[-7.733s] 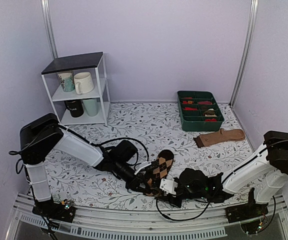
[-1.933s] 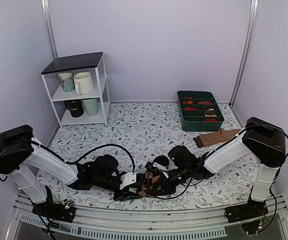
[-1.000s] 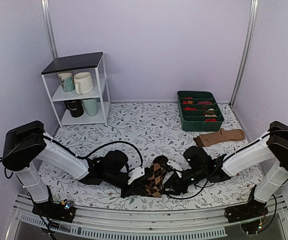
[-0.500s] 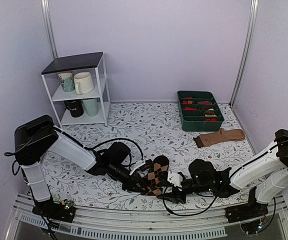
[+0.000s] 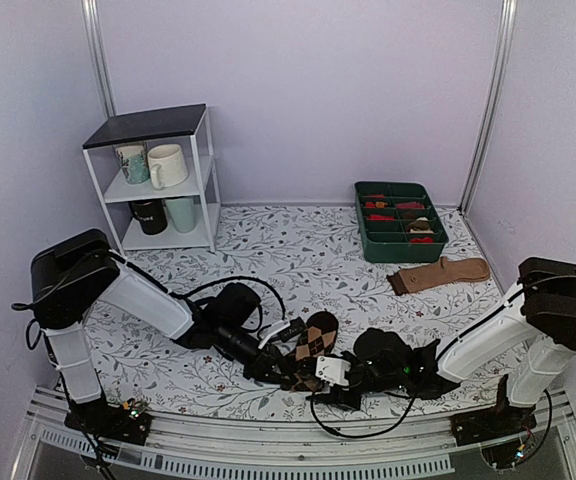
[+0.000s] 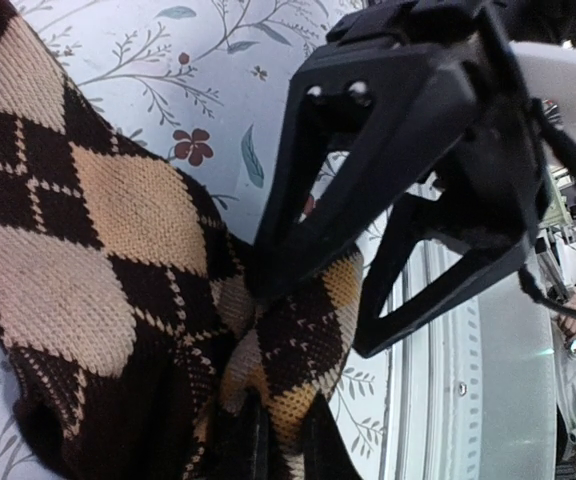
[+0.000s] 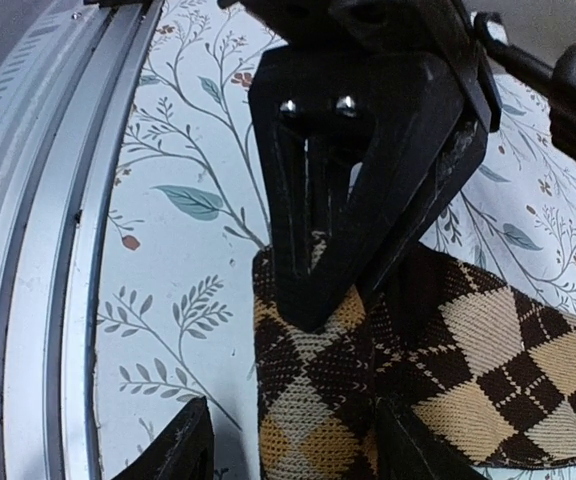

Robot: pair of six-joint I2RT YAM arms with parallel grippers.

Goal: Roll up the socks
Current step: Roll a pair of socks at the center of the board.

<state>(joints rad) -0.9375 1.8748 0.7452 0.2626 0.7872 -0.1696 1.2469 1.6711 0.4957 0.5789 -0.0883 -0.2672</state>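
Now, at the middle of the table's (image 5: 298, 250) near edge, the left gripper (image 7: 313, 305) is pinched tight on a bunched fold of the socks (image 5: 315, 338) — dark argyle, the rest lying flat beyond the pinch. Just right of it the right gripper (image 6: 318, 315) stands with jaws apart, astride that same fold (holding nothing). Likely trouble: the fingers are crowded, so closing could clip the other gripper, or the fold could spring loose. No writing is legible.
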